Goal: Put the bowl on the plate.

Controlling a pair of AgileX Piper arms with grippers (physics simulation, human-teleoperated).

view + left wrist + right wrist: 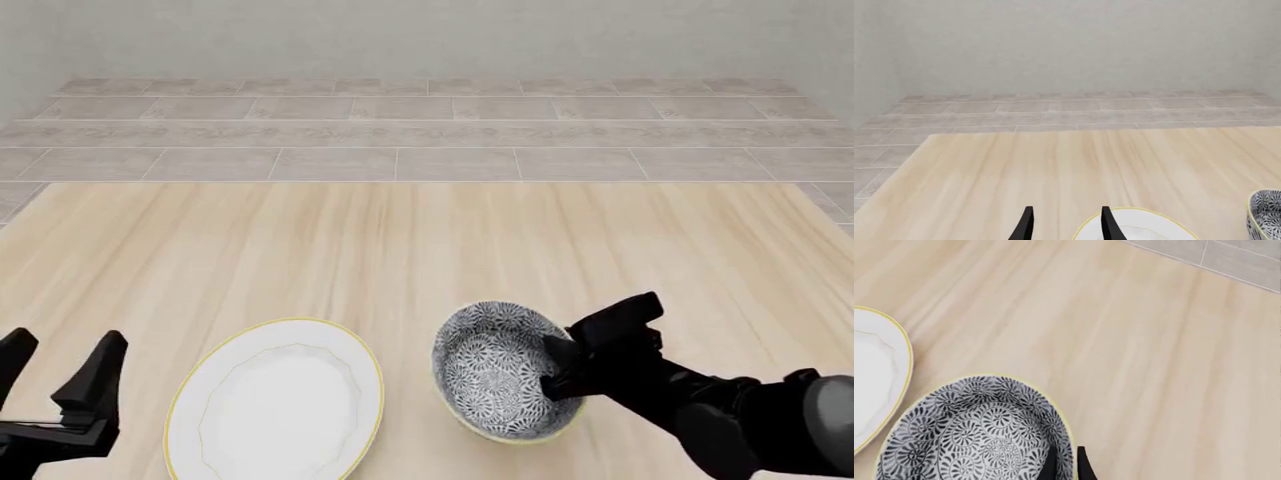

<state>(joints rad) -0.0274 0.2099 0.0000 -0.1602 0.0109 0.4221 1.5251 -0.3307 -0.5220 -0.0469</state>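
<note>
Bowl: the patterned bowl (503, 371) sits in the lower middle of the front view, tilted so its inside faces the camera, just right of the plate and apart from it; a narrow strip of desk shows between them.
Plate: the white plate (275, 408) with a yellow rim lies flat on the desk (400, 240) at the lower left of the front view, nothing on it.
Right gripper: the right gripper (558, 372) comes in from the lower right of the front view; its jaws pinch the bowl's right rim, one finger inside and one outside, as the right wrist view shows at its bottom edge (1065, 465).
Left gripper: the left gripper (60, 372) sits at the lower left corner of the front view, left of the plate, jaws spread and holding nothing.
Floor: grey tiled floor (427, 130) lies beyond the far edge of the desk.
</note>
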